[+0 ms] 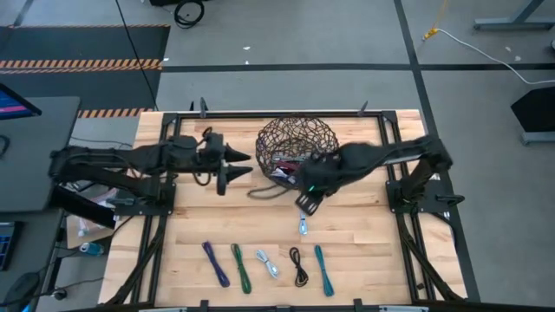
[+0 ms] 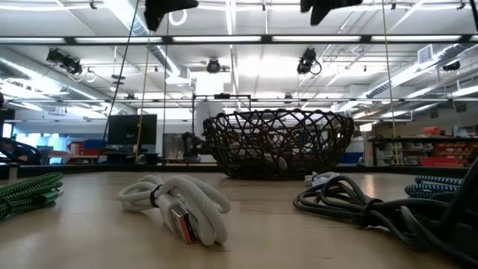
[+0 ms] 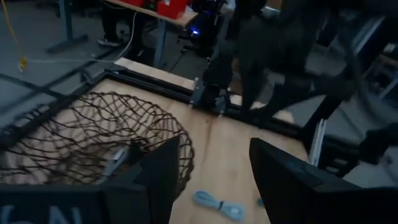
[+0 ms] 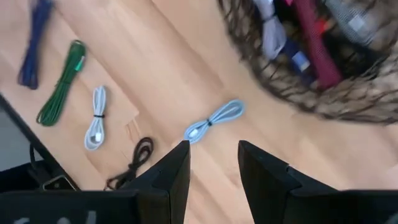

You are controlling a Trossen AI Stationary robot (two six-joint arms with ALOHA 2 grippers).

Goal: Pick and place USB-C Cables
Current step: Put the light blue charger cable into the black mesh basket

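Front edge, high view: five cables in a row, purple (image 1: 216, 263), green (image 1: 240, 266), silvery (image 1: 267, 263), black (image 1: 299, 265), teal (image 1: 323, 269). The right wrist view reveals more cables (image 4: 308, 43) inside the wire basket (image 4: 348, 93). Light blue cable (image 4: 214, 121) loose at twelve o'clock of the right gripper (image 4: 212, 163), fingers apart, empty. Farther back, left gripper (image 1: 227, 165) beside the basket, fingers parted, holding nothing.

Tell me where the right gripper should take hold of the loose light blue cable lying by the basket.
Grip the light blue cable at its tied middle, where the strands are pinched together, coming straight down from above. It lies flat on the table, clear of the wire basket, with bare wood on both sides. The right gripper, open and empty, hovers close by; probably turn the fingers across the bundle's length.
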